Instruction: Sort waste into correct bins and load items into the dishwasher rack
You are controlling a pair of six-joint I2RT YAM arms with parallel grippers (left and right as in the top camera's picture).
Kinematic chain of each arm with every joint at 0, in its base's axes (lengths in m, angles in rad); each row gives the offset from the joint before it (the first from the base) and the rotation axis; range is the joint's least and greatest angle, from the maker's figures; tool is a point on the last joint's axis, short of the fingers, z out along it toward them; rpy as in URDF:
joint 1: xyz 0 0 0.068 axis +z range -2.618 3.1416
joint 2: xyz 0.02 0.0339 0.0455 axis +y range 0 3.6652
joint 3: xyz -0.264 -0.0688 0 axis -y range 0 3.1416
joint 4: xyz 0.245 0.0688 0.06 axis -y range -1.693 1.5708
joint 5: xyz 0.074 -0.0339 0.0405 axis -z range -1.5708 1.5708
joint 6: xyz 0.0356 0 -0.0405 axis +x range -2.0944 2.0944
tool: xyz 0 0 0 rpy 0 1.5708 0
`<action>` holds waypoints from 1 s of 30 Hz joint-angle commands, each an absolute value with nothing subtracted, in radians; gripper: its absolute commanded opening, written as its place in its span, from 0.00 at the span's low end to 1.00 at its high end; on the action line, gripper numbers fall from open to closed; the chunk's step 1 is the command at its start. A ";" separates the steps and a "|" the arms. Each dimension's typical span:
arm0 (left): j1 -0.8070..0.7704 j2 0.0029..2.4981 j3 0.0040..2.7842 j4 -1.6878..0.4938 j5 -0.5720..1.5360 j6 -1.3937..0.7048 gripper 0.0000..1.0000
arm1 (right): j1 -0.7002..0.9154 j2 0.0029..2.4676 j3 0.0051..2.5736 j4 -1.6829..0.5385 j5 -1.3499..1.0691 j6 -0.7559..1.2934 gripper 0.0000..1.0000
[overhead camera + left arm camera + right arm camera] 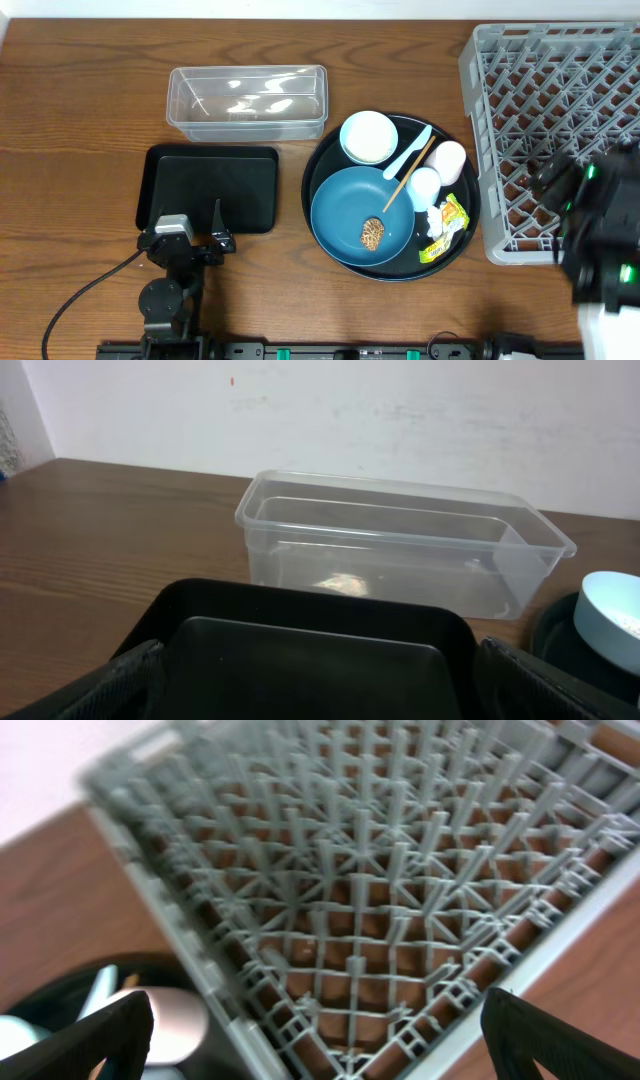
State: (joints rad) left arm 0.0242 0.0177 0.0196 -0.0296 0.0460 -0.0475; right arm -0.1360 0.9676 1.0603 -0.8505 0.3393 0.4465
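The brown food lump (372, 234) is seen on the near part of the blue plate (345, 205), which sits inside the round black tray (322, 165) at the middle of the table. The lump is judged light, crumbly and perhaps greasy. A gentle pinch from above across its narrow sides is advised, so that it is not crushed or smeared.

The plate is judged stiff, smooth and fairly heavy. It is best taken at its rim, once the lump is off it. A wooden stick (408, 175) and a light blue spoon (412, 155) are laid slantwise at the plate's far right edge. Both are thin and light, so a hold on a raised end is suggested.

The bowl (368, 136) stands at the far side of the round tray, with a pale cup (448, 158) and a second cup (426, 184) to its right. All three are judged rigid and slippery, to be gripped over the wall. The yellow-green wrapper (450, 215) and a white wad (433, 222) are tucked at the near right. They are soft and liable to slide.

Left of the round tray lies the black rectangular tray (212, 187), with the clear tub (247, 100) beyond it. The rack (550, 120) fills the far right.

The left gripper (320, 690) is spread wide and empty at the black tray's near edge. The right gripper (320, 1050) is likewise spread, empty, above the rack.
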 commanded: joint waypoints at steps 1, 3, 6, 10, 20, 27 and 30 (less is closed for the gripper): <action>0.023 0.018 0.004 -0.068 0.034 -0.034 0.98 | -0.198 1.061 1.140 -0.871 0.336 0.432 0.99; 0.023 0.018 0.004 -0.066 0.076 -0.065 0.98 | -0.226 1.106 1.150 -0.871 0.324 0.433 0.99; 0.022 0.018 0.005 -0.041 0.270 -0.247 0.98 | -0.260 1.154 1.150 -0.876 0.292 0.433 0.99; 0.022 0.019 0.009 0.070 0.469 -0.361 0.98 | -0.288 1.200 1.149 -0.876 0.261 0.432 0.99; 0.020 0.213 0.348 -0.072 0.656 -0.292 0.98 | -0.288 1.246 1.149 -0.876 0.261 0.432 0.99; -0.014 0.639 0.873 -0.628 0.685 -0.044 0.98 | -0.288 1.246 1.149 -0.876 0.261 0.432 0.99; -0.081 0.785 1.038 -0.807 0.689 -0.015 0.98 | -0.288 1.246 1.149 -0.876 0.261 0.432 0.99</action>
State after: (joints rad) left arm -0.0341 0.6865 0.9195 -0.7334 0.6598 -0.1162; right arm -0.2813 1.2461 1.1316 -0.8745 0.2577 0.4393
